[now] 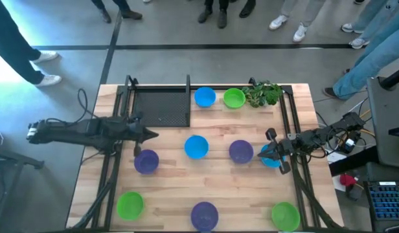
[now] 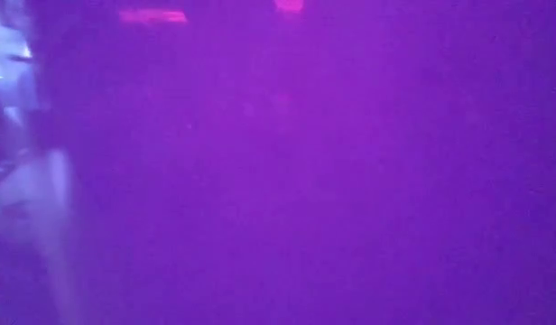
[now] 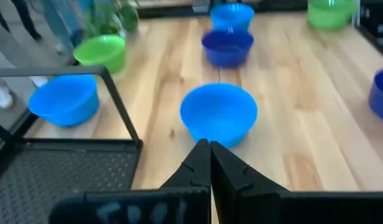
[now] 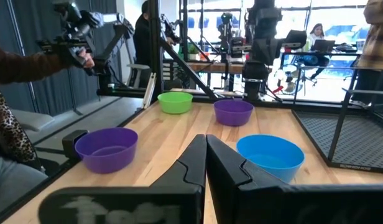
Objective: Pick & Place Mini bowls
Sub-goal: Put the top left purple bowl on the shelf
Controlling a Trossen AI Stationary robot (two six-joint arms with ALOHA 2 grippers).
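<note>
1. Over the table, both arms hang empty: left gripper with fingers pressed together near the black tray, right gripper also closed, holding nothing, by the right edge.
2. Bowls sit scattered on the wood, none in the tray, so the task looks barely started.
3. Count from above: three blue — far middle, centre, and one partly hidden under the right gripper.
4. Three purple — left, right of centre, near middle.
5. Three green — far, near left, near right. Nine visible in total.
6. One plant sprig at the far right, beside the far green bowl.
7. Risk: closed fingers coming down would shove a light bowl away instead of gripping its rim.
8. Risk: purple and blue at right sit just beside each other; grabbing one may knock the other.
9. Low camera is blocked by something purple; no help there.
</note>
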